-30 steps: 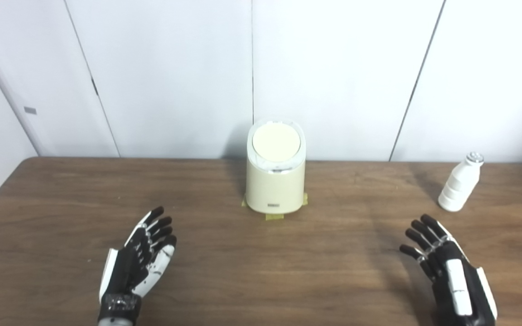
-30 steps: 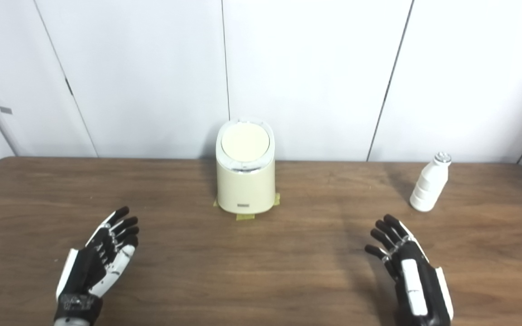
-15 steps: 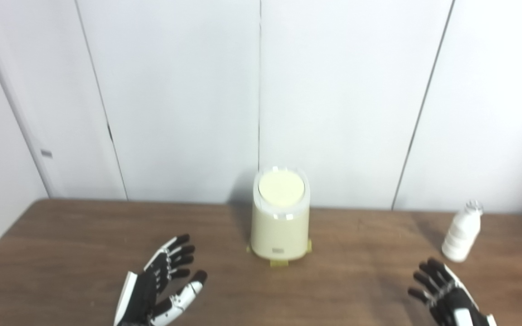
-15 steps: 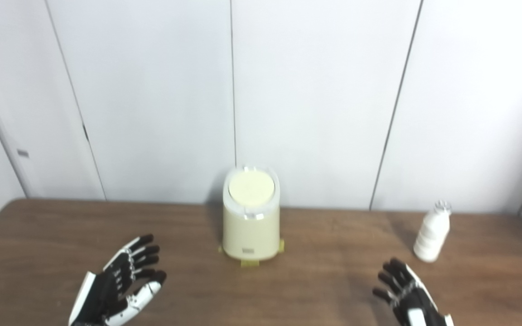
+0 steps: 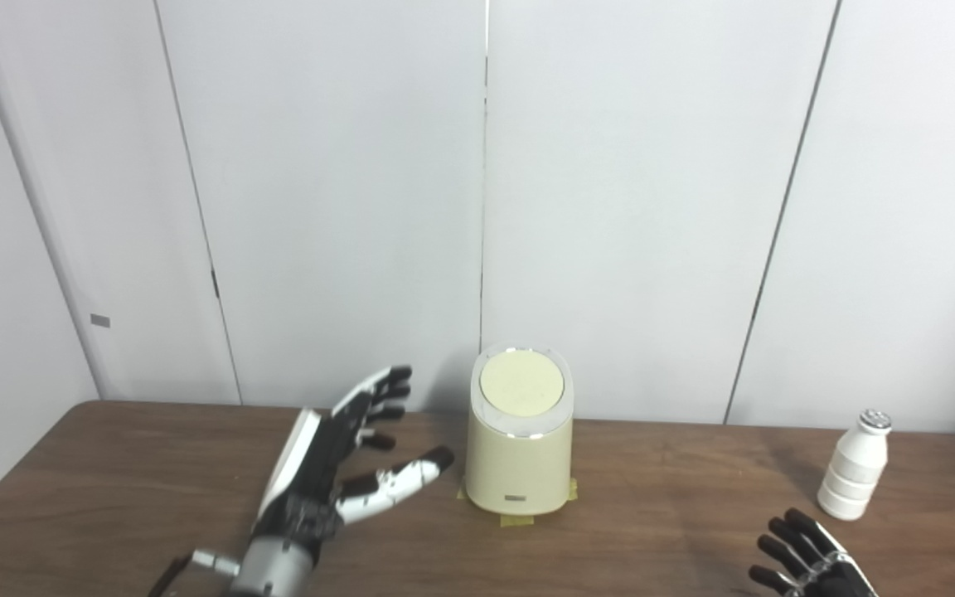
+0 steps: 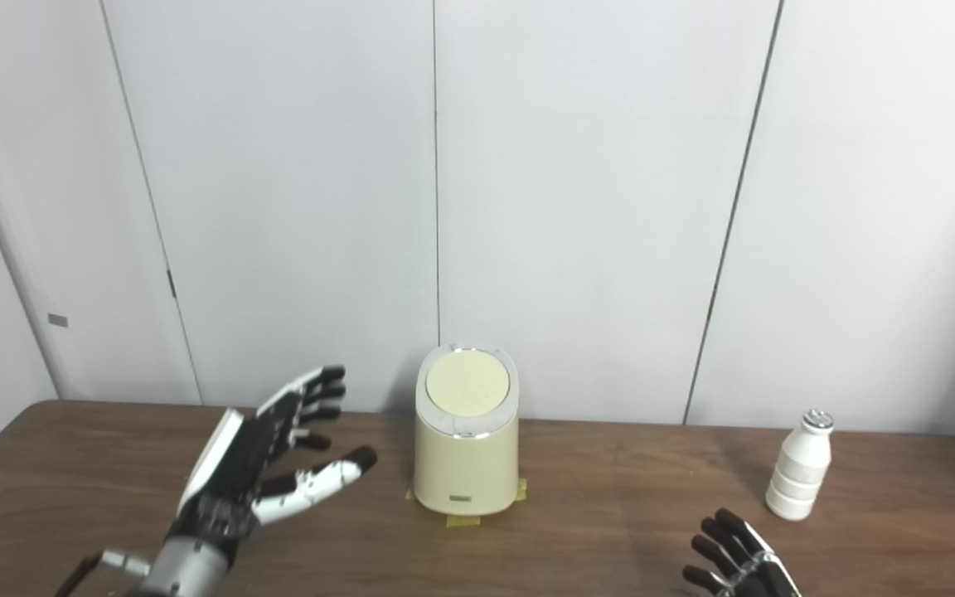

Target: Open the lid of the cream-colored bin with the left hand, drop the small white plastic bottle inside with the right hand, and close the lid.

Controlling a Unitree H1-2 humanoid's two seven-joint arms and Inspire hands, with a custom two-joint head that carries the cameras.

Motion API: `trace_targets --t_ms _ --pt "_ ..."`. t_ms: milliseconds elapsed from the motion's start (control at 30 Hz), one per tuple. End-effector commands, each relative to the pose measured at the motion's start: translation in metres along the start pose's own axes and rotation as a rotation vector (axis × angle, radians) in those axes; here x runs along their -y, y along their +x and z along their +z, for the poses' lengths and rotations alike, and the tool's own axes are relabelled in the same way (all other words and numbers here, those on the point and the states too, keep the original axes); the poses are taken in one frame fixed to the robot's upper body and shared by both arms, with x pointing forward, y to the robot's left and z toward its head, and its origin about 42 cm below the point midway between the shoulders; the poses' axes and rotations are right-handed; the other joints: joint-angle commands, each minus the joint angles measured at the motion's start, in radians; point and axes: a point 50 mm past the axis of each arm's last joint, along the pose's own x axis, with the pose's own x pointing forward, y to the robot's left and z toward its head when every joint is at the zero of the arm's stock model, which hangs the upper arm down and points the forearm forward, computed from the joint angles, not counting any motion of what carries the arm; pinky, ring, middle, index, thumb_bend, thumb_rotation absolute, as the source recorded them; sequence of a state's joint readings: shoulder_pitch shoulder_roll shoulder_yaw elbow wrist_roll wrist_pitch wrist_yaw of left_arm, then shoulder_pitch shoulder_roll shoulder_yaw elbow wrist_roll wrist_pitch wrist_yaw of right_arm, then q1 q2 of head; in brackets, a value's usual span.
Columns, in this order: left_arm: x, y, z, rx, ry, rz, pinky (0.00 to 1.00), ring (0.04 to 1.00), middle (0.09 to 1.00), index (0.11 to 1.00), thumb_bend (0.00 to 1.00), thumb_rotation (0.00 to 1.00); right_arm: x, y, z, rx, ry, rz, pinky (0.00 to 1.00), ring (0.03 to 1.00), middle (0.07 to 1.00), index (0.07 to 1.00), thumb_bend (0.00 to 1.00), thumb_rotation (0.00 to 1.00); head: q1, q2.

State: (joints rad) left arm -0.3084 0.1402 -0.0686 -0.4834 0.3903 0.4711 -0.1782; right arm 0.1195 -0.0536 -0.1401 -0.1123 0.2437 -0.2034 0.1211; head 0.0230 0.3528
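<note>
The bin (image 5: 518, 452) stands upright at the back middle of the worktop (image 5: 113, 489), close to the white wall panels (image 5: 345, 182). Its round lid (image 5: 521, 382) lies flat and closed on top. Strips of yellow tape (image 5: 516, 520) show under its base at the front and both sides.

The left hand (image 5: 336, 464) is raised above the worktop just left of the bin, holding nothing. Its fingers (image 5: 378, 394) are spread and point up and toward the bin, while the thumb reaches out sideways, its tip near the bin's left wall but not touching it.

The bottle (image 5: 854, 478) stands upright near the right edge of the worktop, well apart from the bin, with its cap on.

The right hand (image 6: 739, 564) sits low at the bottom edge, in front of the bottle and apart from it. Only its dark fingers show, spread and empty.
</note>
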Motion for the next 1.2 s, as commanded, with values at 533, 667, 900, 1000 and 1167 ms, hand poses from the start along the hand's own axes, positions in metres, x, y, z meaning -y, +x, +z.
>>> trace_targets --t_ms 533,667,900,1000,1167 --pt "-0.013 0.099 0.053 0.104 0.363 -0.019 0.66 0.83 0.91 0.924 0.87 0.45 -0.012 -0.036 -0.053 -0.212 0.048 -0.034 0.71 0.828 0.841 0.837 0.52 0.72 -0.01 0.013" --pt "-0.006 0.109 0.061 0.1 0.468 -0.047 0.6 0.824 0.915 0.927 0.88 0.49 -0.015 -0.033 -0.054 -0.213 0.047 -0.027 0.71 0.834 0.85 0.845 0.51 0.72 -0.013 0.013" --pt "0.008 0.134 0.063 0.092 0.647 -0.088 0.74 0.929 0.987 0.952 0.9 0.51 -0.022 -0.027 -0.057 -0.215 0.035 -0.02 0.7 0.831 0.851 0.86 0.51 0.74 -0.021 0.014" --pt "0.013 0.143 0.059 0.11 0.711 -0.111 0.8 0.961 0.994 0.952 0.89 0.49 -0.026 -0.026 -0.059 -0.216 0.028 -0.018 0.71 0.824 0.847 0.859 0.52 0.75 -0.026 0.005" --pt "0.022 0.156 0.058 0.143 0.843 -0.1 0.81 0.921 0.959 0.929 0.88 0.45 -0.033 -0.024 -0.06 -0.217 0.033 -0.011 0.7 0.815 0.839 0.844 0.5 0.76 -0.03 0.007"
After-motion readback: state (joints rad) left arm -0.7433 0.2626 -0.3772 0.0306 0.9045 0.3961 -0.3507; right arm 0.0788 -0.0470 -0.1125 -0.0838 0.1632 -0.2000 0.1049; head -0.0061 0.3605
